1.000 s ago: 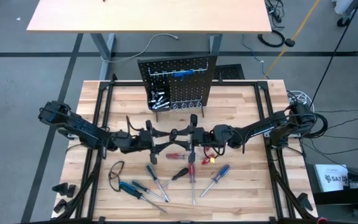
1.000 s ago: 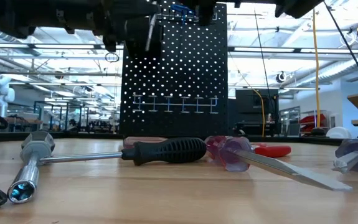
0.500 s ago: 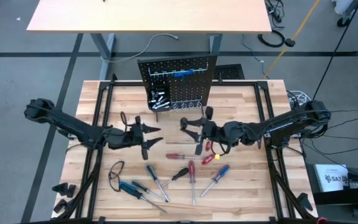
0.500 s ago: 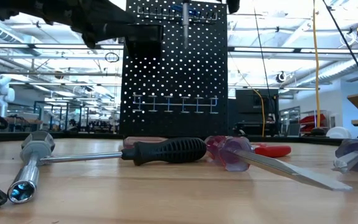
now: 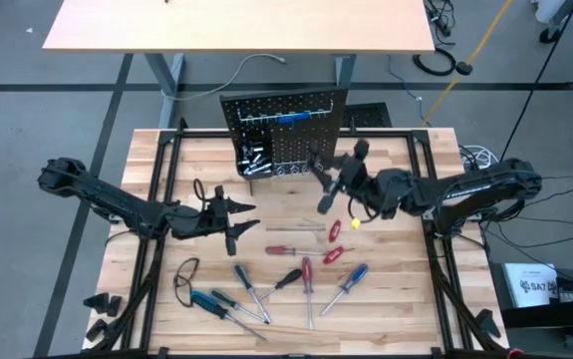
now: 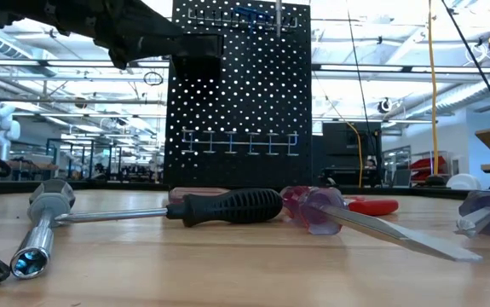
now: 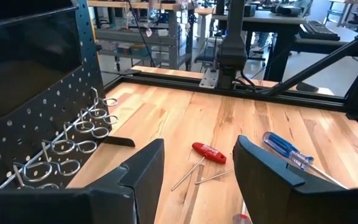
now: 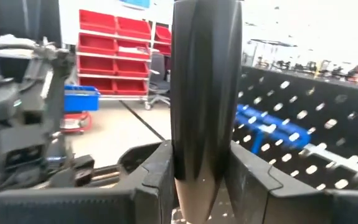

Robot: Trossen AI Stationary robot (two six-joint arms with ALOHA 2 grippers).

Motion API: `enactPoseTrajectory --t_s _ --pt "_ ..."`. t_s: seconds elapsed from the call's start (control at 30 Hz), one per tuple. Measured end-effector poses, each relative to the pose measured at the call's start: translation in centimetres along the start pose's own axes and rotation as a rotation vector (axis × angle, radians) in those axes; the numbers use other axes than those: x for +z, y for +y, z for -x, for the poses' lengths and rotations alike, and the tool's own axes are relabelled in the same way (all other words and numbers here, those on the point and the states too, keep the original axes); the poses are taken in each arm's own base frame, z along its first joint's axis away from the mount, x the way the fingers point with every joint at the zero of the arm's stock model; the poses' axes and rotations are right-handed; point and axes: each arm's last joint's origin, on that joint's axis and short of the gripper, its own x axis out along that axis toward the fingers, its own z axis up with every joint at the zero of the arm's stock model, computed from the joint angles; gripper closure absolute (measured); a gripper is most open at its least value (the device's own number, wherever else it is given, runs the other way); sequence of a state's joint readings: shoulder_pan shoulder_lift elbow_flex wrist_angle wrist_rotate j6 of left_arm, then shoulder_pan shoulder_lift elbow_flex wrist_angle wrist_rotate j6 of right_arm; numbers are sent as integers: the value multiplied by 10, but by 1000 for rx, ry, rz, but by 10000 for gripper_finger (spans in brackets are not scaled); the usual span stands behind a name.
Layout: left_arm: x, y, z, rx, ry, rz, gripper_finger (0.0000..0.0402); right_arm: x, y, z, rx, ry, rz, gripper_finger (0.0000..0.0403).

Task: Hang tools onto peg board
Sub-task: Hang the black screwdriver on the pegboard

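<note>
My right gripper point(image 5: 338, 170) is raised in front of the black peg board point(image 5: 286, 135) and is shut on a black-handled screwdriver point(image 5: 323, 196). The screwdriver's shaft point(image 6: 279, 17) shows before the board's top row in the low view. A blue bar-shaped piece sits on the board's upper rail, and silvery pieces lie in its small bin point(image 5: 250, 160). My left gripper point(image 5: 234, 221) is open and empty, above the table left of centre. Several red, blue and black screwdrivers point(image 5: 306, 274) lie flat on the wood near the front. My right gripper pinches the screwdriver's black handle point(image 8: 203, 93) between its two fingers point(image 8: 157, 177), which lie across the handle. The tool is lifted clear of the table and stands about upright, its shaft hanging below the fingers.
A row of ring hooks point(image 7: 82, 134) runs along the board's lower part. A red screwdriver point(image 7: 207, 152) and a blue one point(image 7: 287, 149) lie ahead of my left gripper. Small red-handled screwdrivers point(image 5: 334, 231) lie near centre. A black frame point(image 5: 421, 189) borders the table.
The two grippers were close together at the table's centre and have parted. My left gripper has drawn back toward the table's left. My right gripper has carried the black-handled screwdriver up and toward the far edge, up to the peg board.
</note>
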State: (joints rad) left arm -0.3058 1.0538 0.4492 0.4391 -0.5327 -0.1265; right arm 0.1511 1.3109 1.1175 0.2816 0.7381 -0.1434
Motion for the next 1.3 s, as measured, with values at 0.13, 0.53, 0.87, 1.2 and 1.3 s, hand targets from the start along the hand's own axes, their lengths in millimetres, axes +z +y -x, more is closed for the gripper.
enactPoseTrajectory --t_s 0.13,0.53,0.87,1.2,1.3 --pt "0 0 0 0 0 1 209 15 -13 -10 -47 -2 -2 300" --pt "0 0 0 0 0 22 209 20 -39 -34 -162 -53 -69 300" --pt "0 0 0 1 4 14 209 27 -45 -51 -204 -38 -74 300" --pt "-1 1 -1 7 12 9 209 32 -44 -65 -219 -18 -54 300" --pt "-1 1 -1 7 13 8 209 31 -48 -67 -234 -19 -55 300"
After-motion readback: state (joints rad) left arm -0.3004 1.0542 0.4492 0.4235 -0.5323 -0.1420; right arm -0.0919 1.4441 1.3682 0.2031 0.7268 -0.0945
